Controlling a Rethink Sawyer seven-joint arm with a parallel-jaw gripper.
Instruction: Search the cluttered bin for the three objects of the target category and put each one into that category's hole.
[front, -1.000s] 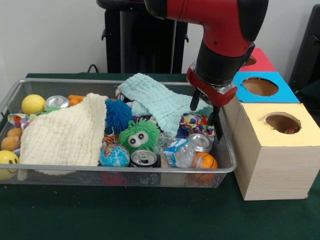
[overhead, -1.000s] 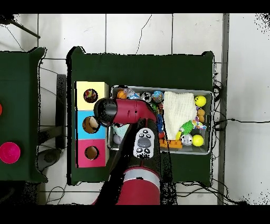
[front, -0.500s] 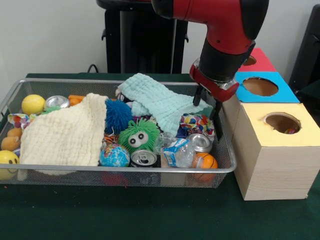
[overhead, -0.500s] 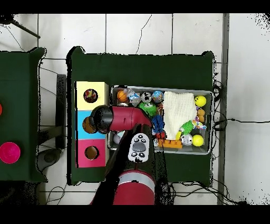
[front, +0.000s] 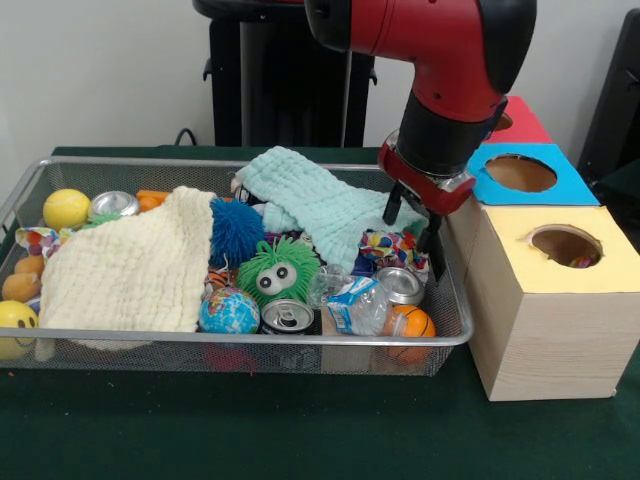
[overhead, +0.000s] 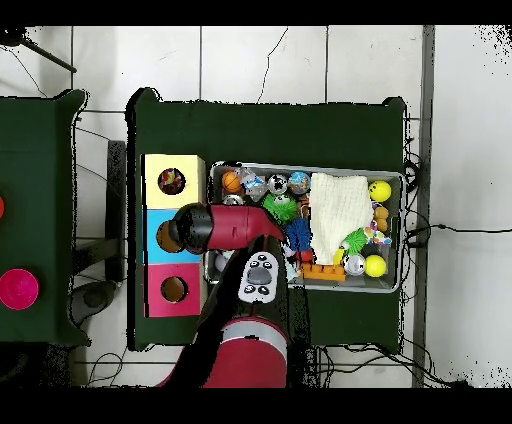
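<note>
Three holed boxes stand in a row just beside the bin's (front: 455, 330) end: yellow-topped box (front: 560, 300) nearest the table's front edge, blue-topped box (front: 520, 172) behind it, red-topped box (front: 520, 118) last. Something small shows inside the yellow hole; what it is cannot be told.

The target category cannot be told from these views. Candidates lie in the bin's box-side end: two drink cans (front: 288, 316) and (front: 400, 284), a crushed plastic bottle (front: 355, 303), a small orange ball (front: 410, 322), and a globe ball (front: 228, 311) by the front wall. A third can (front: 113, 204) sits at the far-side corner of the opposite end.

The gripper (front: 415, 228) hangs over the bin's box-side end, fingers parted and holding nothing. Against half a second ago it has dipped slightly; a second ago it stood at much this level. Judgement: it rose and came back empty, so no item has been secured in this interval and the pick remains outstanding.
</note>
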